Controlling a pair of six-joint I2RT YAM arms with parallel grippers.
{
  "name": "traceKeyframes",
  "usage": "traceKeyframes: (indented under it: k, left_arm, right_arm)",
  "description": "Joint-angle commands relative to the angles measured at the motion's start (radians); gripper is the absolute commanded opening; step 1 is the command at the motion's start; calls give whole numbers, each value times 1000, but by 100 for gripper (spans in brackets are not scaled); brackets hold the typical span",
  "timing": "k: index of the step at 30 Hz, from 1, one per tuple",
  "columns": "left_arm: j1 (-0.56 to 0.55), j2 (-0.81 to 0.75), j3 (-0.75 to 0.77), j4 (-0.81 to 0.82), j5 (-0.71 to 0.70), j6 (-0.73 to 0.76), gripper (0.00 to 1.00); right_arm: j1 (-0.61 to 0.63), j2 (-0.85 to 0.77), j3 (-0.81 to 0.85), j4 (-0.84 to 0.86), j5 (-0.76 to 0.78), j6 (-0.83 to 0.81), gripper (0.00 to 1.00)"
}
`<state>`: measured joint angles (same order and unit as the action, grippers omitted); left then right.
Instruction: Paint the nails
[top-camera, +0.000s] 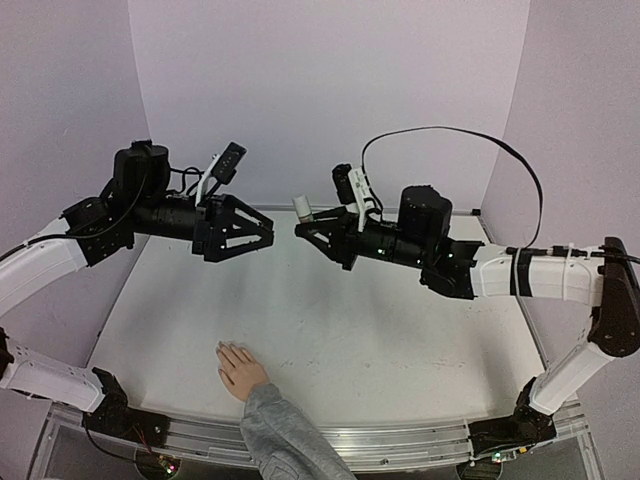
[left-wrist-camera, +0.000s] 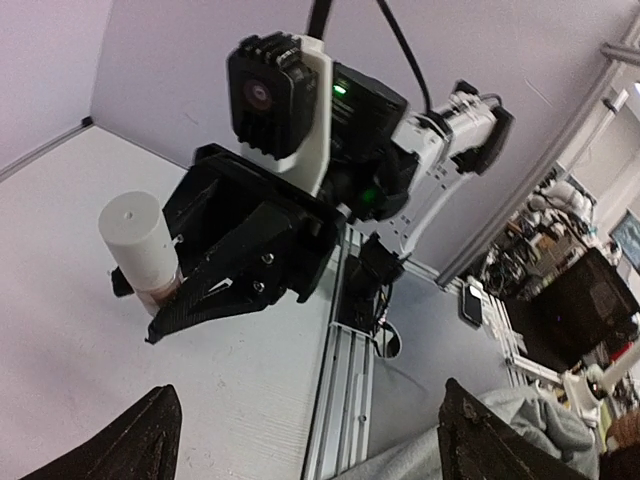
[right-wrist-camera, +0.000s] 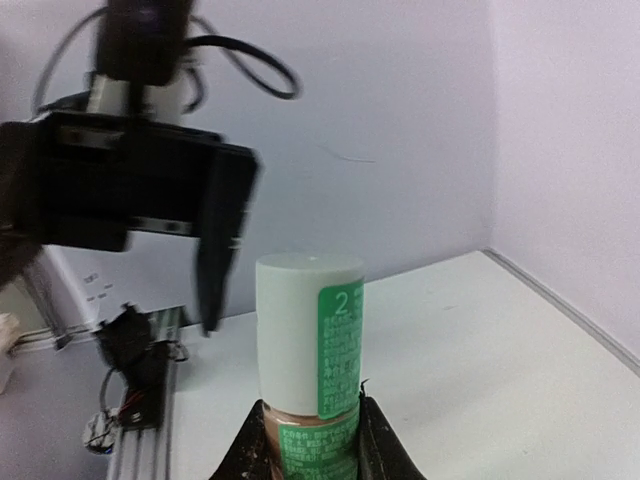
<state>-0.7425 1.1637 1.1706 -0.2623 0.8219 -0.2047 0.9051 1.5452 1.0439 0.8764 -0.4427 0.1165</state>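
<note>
Matte white tabletop (top-camera: 400, 330); left gripper (top-camera: 268, 232) spread wide; right gripper (right-wrist-camera: 310, 445) clamps smooth white-capped cylindrical bottle (right-wrist-camera: 300, 330).

Top view high over table (top-camera: 400, 330) — wrist views close, facing each other, share bottle (right-wrist-camera: 300, 340).

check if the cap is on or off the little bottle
On: the white cap covers the top of the bottle, which the right gripper holds upright in its jaws.

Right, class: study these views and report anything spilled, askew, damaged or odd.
Nothing stands out. The capped bottle stands upright in the right gripper, the hand lies flat on the table, and no spill shows.
</note>
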Motion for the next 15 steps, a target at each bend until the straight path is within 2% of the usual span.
traceKeyframes:
  k: [1,3,7,12,15]
  left_arm:
    - [3,-15,22,12,-235,-141,91]
    - [3,-8,26,-3,-332,-183,88]
    - [3,18,44,-55,-472,-211,84]
    - [4,62,82,-54,-470,-255,81]
    - [3,77,87,-43,-477,-270,76]
  right_arm:
    - [87,-17,15,4,562,-92,0]
    - [129,4,31,0,724,-108,0]
    - [201,62,80,-14,903,-186,0]
    - [244,114,134,-32,943,-235,0]
    - [255,137,151,-32,935,-237,0]
